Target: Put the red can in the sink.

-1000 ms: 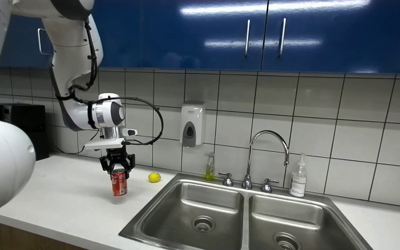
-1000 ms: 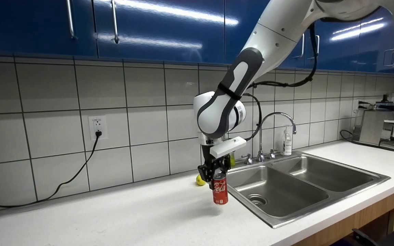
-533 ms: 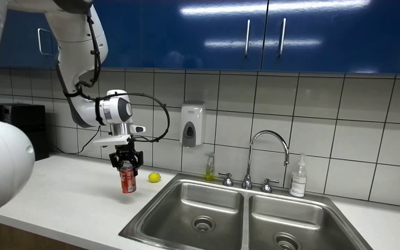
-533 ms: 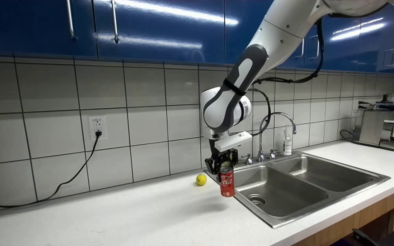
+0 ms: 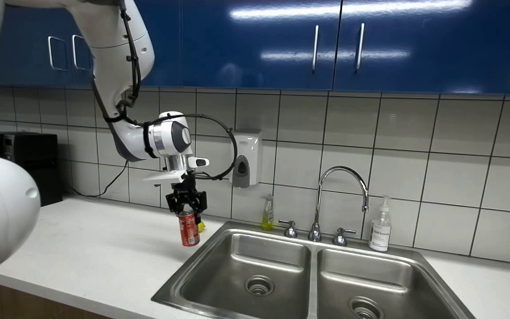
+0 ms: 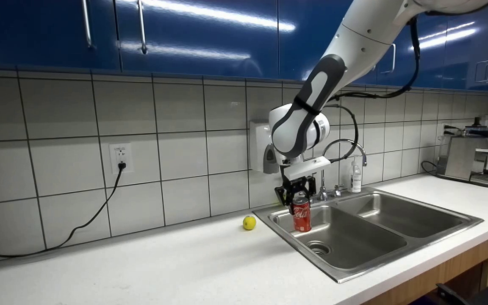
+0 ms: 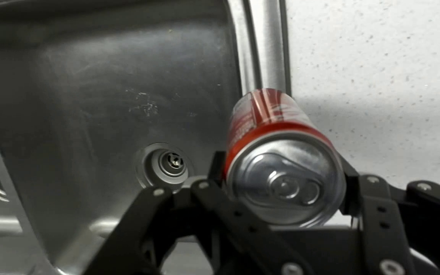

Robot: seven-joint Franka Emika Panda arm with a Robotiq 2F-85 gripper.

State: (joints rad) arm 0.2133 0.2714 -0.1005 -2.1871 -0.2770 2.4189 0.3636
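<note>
Step in hand, as judged: transfer to the sink (image 5: 313,272). The red can (image 7: 281,160) should be shifted sideways over the nearer basin (image 7: 101,99), its base kept above the rim (image 7: 273,49), then lowered towards the drain (image 7: 166,168) before the grip is loosened. Fingers (image 7: 351,187): clamped on the can. Can: held aloft near the sink's edge, seen against the rim in the wrist view; gripped between the fingers near its silvery top, body extended below.
</note>
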